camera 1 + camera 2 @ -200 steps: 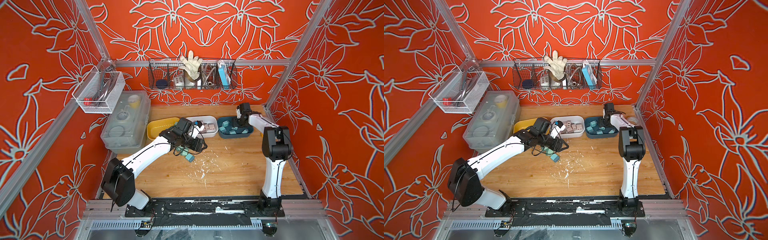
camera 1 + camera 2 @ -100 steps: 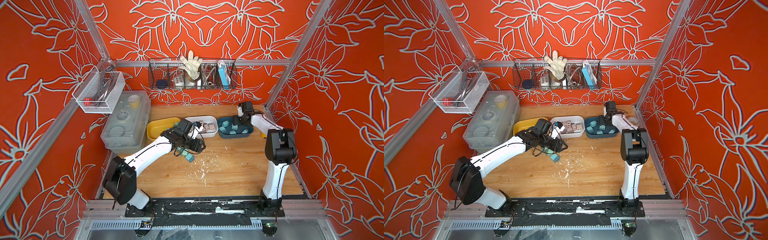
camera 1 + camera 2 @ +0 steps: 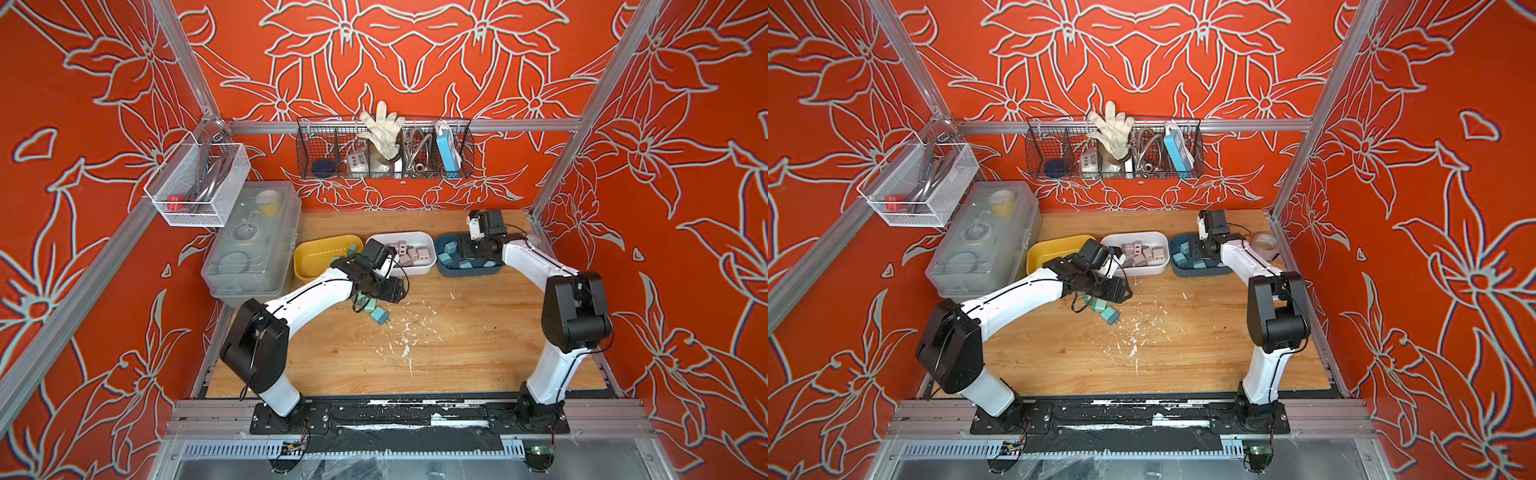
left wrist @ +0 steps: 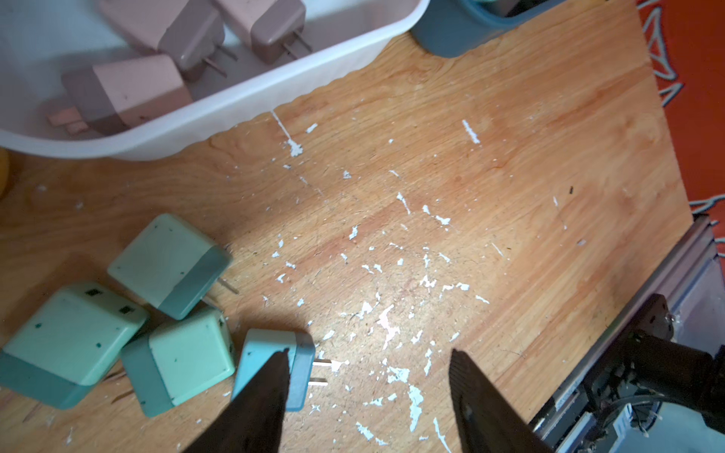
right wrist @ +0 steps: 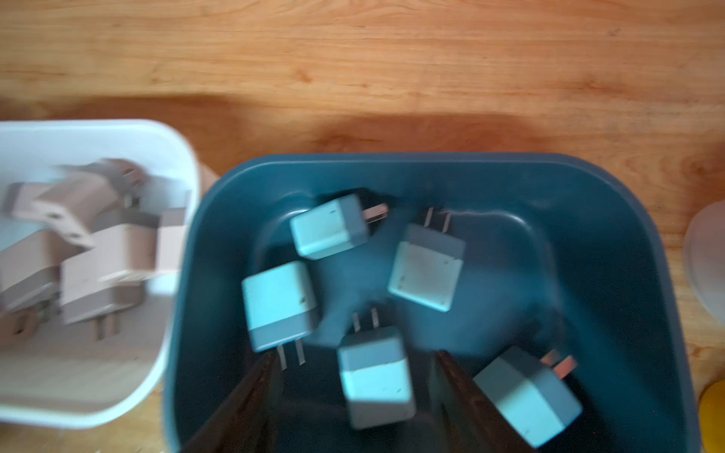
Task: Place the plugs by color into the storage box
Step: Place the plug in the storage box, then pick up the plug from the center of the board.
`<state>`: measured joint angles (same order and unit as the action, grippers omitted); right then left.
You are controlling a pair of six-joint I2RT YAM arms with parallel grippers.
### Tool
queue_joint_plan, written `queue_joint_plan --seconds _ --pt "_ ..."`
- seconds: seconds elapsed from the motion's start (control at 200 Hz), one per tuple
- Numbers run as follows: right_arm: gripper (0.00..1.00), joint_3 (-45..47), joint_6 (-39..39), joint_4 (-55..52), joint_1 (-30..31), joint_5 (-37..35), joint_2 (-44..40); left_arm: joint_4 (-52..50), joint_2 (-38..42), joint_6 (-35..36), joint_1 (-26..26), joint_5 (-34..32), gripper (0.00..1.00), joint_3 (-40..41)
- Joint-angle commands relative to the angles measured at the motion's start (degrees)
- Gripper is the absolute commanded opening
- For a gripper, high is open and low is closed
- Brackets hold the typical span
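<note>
Light-blue plastic cube plug (image 3: 379, 317), 6 o'clock of white plastic tray (image 3: 417, 269): likely light, rigid, slick; pinch flat sides. Left gripper (image 4: 367, 352), right gripper (image 5: 356, 353): jaws released.

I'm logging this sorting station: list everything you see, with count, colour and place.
mint plugs: three, mint green, loose on the table
loose blue plug: one, light blue, beside them
binned blue plugs: five, light blue, in the dark blue bin
pink plugs: several, dusty pink, in the white bin
yellow bin: one, yellow, beside the white bin
clear box: one, transparent, by the yellow bin
wire basket: one, black, back wall
glove: one, cream, in the wire basket
mesh basket: one, white, side wall
tape roll: one, pale, near the dark blue bin
left gripper: one, black, open by the loose blue plug
right gripper: one, black, open over the dark blue bin
</note>
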<state>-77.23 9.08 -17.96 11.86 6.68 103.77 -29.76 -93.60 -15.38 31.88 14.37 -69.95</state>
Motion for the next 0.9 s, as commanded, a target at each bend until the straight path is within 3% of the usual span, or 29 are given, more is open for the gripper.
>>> queue_joint_plan --seconds 0.0,0.235,0.455,0.716,0.896 --pt "0.64 1.2 -0.5 1.6 0.1 2.1 -2.5 -2.2 0.1 -3.6 -0.2 -2.6 0.65 -0.8" --pt "0.64 2.4 0.8 2.6 2.4 4.8 -5.1 5.3 3.9 -11.4 -0.2 -5.6 0.65 8.5" --pt "0.63 2.3 5.5 5.2 7.0 11.8 -5.0 7.1 7.2 -13.5 -0.2 -9.5 0.65 14.2" --pt "0.64 -2.3 5.0 2.8 16.5 12.2 -4.3 8.5 15.7 -15.6 -0.1 -10.8 0.66 21.5" --pt "0.63 0.8 5.1 0.3 20.5 10.4 -8.1 9.7 23.7 -15.6 -0.1 -11.0 0.68 27.7"
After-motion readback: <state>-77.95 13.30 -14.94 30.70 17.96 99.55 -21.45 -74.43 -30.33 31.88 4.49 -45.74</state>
